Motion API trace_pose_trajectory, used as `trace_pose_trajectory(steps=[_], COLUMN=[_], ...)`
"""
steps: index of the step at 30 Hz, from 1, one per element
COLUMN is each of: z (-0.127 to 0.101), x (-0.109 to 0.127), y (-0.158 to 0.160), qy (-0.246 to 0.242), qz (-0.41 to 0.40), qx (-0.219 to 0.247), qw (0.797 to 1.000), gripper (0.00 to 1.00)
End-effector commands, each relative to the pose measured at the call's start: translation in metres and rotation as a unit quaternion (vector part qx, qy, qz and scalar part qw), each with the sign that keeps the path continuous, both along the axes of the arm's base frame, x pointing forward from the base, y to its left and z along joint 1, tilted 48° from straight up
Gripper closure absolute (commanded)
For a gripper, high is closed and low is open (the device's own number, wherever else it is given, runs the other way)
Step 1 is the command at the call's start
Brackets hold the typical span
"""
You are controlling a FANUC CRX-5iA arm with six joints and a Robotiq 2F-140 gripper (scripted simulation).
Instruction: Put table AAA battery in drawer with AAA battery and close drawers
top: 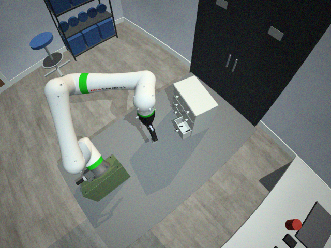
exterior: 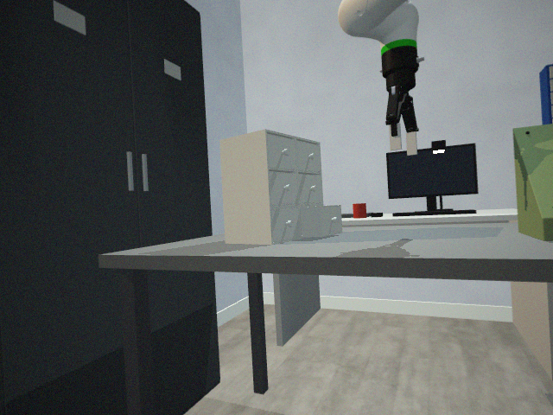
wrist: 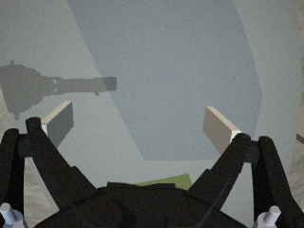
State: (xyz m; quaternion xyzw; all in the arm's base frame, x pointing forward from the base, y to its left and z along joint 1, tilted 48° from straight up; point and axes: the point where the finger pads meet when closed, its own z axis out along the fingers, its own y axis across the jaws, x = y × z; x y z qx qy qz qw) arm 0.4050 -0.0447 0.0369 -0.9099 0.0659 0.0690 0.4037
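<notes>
The small white chest (top: 193,102) stands at the far side of the grey table, but at its left end in the exterior view (exterior: 276,188). One bottom-row drawer (top: 182,128) is pulled out part way, and two small dark things lie in it (top: 184,128); I cannot tell what they are. The other drawers look pushed in. My gripper (top: 154,140) (wrist: 139,116) hangs well above the table in front of the chest, pointing down, open and empty. I see no battery on the table top.
The arm's green base block (top: 104,177) sits at the table's near left corner. A tall black cabinet (top: 254,53) stands close behind the chest. A second desk with a monitor (exterior: 431,176) and a red cylinder (top: 292,225) lies off to the right.
</notes>
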Motion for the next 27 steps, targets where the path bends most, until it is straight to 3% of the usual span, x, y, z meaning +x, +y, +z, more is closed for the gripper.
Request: trace_pose_trajectory(steps=[1,8,19,27], z=[0.011,0.024,0.024,0.016], x=[-0.011,-0.024,-0.023,-0.015], y=[-0.004,-0.009,-0.008,-0.002], qy=[-0.001,-0.001,-0.006,-0.041], qz=[-0.001,-0.001,-0.006,-0.044], qx=[0.000,0.000,-0.001,-0.011], qw=[1.000,1.000,1.000,0.998], gripper=[0.00,0.00,0.00,0.00])
